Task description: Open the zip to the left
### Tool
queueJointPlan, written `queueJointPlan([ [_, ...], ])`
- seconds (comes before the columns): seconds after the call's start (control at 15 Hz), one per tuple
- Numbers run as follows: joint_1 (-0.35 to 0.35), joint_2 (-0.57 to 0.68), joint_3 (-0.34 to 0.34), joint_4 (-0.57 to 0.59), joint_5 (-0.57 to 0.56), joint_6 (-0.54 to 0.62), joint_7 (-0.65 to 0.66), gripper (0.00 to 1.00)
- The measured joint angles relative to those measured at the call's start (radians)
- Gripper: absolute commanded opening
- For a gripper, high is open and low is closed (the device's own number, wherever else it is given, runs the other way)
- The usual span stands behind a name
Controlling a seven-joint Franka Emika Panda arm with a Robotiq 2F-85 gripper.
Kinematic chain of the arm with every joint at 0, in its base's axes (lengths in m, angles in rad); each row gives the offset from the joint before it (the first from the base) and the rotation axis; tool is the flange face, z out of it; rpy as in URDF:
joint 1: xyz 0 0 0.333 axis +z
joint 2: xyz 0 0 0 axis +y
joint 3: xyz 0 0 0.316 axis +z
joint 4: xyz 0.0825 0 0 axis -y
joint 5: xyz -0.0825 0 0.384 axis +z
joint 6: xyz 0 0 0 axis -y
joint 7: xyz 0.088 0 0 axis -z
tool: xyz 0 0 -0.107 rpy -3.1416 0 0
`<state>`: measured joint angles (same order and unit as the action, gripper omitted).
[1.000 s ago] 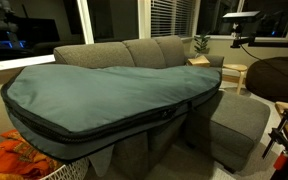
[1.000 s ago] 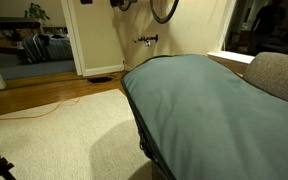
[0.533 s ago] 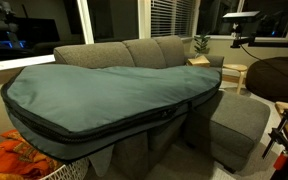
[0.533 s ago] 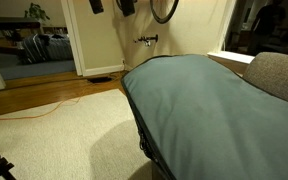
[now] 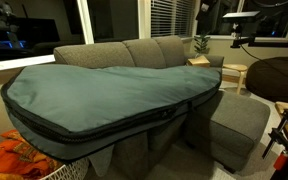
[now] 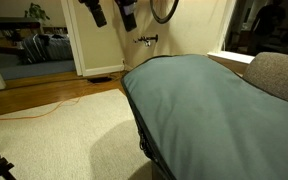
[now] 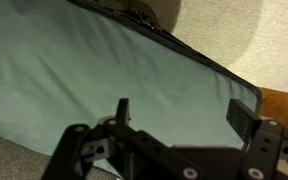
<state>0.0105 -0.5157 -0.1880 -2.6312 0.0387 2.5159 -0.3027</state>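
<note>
Lowered further into the top of an exterior view than a second ago, the gripper (image 6: pixel 110 12) hangs well above the bag (image 6: pixel 204 110), its dark fingers (image 6: pixel 93 12) spread wide and holding nothing. Nothing else has shifted. The teal-grey bag lies across the grey sofa (image 5: pixel 134 50) and covers most of its seat. The zip (image 5: pixel 154 113) runs as a dark line along the bag's front rim, and in the wrist view it crosses diagonally (image 7: pixel 199 55) beyond the fingers; its pull shows as a small dark tab at the rim. A grey ottoman (image 5: pixel 239 120) stands just beside the sofa, orange cloth (image 5: pixel 9 160) lies near the bag's low end, and a plant (image 5: pixel 201 43) sits behind. Beige carpet (image 6: pixel 54 140) meets a wood floor (image 6: pixel 24 100) crossed by an orange cable (image 6: pixel 44 110).
</note>
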Motion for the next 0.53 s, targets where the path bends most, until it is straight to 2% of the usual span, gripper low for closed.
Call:
queueJointPlan([
  [0.53, 0.000, 0.005, 0.001, -0.073, 0.000, 0.054, 0.002, 1.00],
])
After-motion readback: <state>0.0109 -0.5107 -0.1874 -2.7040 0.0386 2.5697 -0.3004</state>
